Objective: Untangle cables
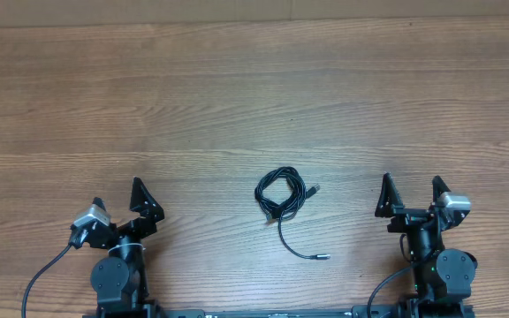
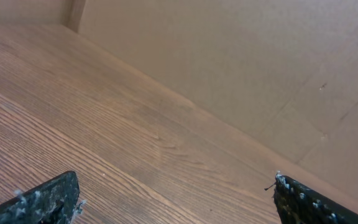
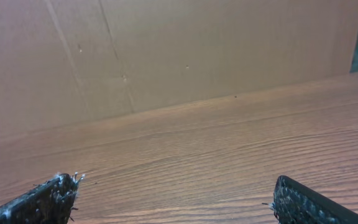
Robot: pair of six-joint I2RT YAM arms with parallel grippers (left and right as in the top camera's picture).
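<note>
The cables lie coiled together in a small black bundle on the wooden table, between the two arms in the overhead view. One loose end trails toward the front and ends in a silvery plug tip; another tip pokes out at the bundle's right. My left gripper is open and empty at the front left, well apart from the bundle. My right gripper is open and empty at the front right. Both wrist views show only bare table between the fingers; the cables are out of view there.
The wooden table stretches back to a brown cardboard wall along its far edge, which also shows in the left wrist view. Thin black wires run from each gripper toward the front edge.
</note>
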